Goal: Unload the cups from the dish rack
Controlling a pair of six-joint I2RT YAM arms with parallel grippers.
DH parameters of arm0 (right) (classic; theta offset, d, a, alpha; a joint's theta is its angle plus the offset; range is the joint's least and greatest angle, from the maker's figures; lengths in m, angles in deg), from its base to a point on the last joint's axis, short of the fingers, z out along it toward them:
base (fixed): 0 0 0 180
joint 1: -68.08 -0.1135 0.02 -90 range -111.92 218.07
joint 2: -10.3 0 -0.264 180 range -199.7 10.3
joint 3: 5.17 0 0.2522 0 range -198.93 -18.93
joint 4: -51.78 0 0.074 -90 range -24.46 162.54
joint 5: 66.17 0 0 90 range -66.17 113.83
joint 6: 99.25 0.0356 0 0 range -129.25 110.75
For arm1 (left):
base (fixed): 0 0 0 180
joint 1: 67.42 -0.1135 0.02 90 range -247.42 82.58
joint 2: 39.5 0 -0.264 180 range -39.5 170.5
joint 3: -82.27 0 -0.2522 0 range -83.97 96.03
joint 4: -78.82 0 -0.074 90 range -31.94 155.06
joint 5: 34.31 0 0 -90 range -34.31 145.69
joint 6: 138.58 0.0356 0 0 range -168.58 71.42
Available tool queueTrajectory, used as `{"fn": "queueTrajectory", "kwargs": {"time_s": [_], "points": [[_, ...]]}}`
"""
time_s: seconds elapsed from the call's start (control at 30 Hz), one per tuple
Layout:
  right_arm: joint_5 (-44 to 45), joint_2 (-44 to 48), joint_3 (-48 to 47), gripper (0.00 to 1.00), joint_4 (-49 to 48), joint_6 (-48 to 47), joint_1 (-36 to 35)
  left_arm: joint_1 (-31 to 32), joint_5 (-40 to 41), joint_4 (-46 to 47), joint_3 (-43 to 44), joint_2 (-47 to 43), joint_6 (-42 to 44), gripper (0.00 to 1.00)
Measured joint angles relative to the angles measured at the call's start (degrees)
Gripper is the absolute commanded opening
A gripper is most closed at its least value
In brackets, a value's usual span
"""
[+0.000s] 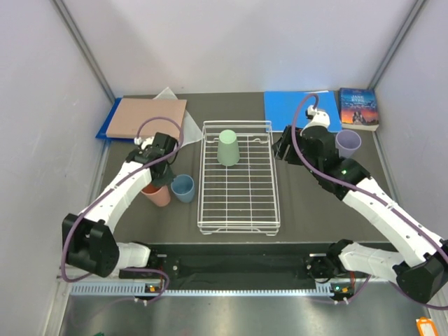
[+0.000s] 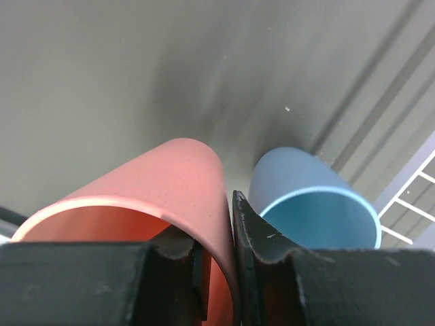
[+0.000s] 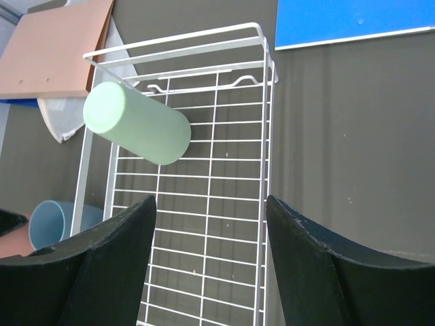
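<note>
- We see the left arm (image 1: 119, 199) reach forward from its base at the near left corner. It bends inward at the wrist, so that the left pincer (image 2: 228, 224) points down beside the rack (image 1: 238, 196).
- The left pincer is narrow and clamped on the wall of the pink cup (image 2: 170, 176). One finger sits inside the mouth and the other presses the outer wall.
- The pink cup is upright with its mouth up, left of the rack and outside it. We cannot tell whether its base rests on the table (image 1: 308, 203).
- The blue cup (image 2: 306, 197) stands upright just beside the pink cup, on the side nearer the rack. The outer finger lies between the two cups.
- The right arm (image 1: 378, 203) stretches from the near right corner toward the far right side of the rack. Its wrist view looks down over the wire grid.
- The right pincer (image 3: 209, 204) stands wide apart and holds nothing. It hovers over the right part of the rack.
- The green cup (image 3: 139, 123) sits mouth down in the far end of the rack. It is apart from the right pincer, farther away and to its left.
- The purple cup (image 1: 348, 143) stands upright on the table right of the rack, just beside the right arm and near the blue folder (image 1: 287, 105).
</note>
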Motion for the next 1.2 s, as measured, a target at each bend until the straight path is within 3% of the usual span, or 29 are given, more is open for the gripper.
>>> {"fn": "queueTrajectory", "kwargs": {"time_s": [0.27,0.77,1.2], "points": [[-0.59,0.28,0.02,0.65,-0.26,-0.81,0.0,-0.17,0.22,3.32,-1.49,3.72,0.02,0.0],[-1.05,-0.85,0.02,0.65,-0.55,-1.49,0.0,-0.92,2.54,3.93,-1.49,4.28,0.11,0.22],[-1.27,-1.03,0.02,0.65,-0.87,-1.49,0.0,-1.57,3.34,3.89,-1.49,4.26,0.59,0.33]]}}
